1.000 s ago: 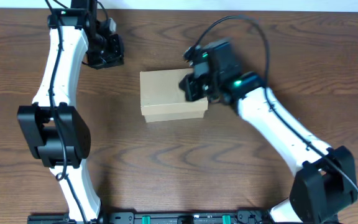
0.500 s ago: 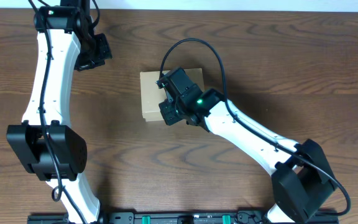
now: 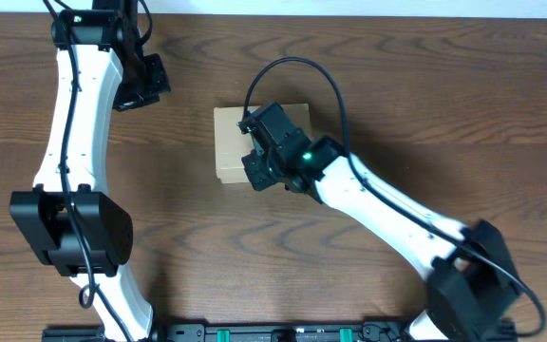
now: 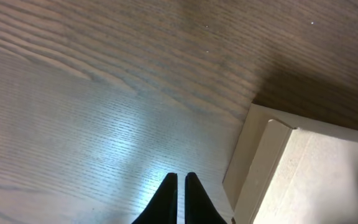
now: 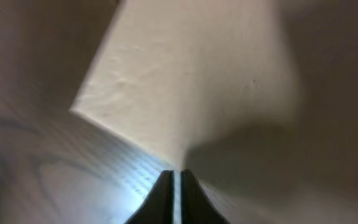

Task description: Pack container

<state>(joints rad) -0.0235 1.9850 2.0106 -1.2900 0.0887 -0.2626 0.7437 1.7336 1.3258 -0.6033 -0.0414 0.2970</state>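
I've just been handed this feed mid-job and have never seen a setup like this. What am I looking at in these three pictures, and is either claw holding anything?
Two white-and-black robot arms work at a brown wooden table. The wide picture looks straight down from above. The other two come from a camera on each arm's wrist, and the dark finger pair shows at the bottom edge. On the table lies a closed plain tan cardboard box. The left gripper hangs over bare wood beside the box, shut and holding nothing. The right gripper is at the box's edge, fingers together, also empty. I cannot tell whether it touches the box.
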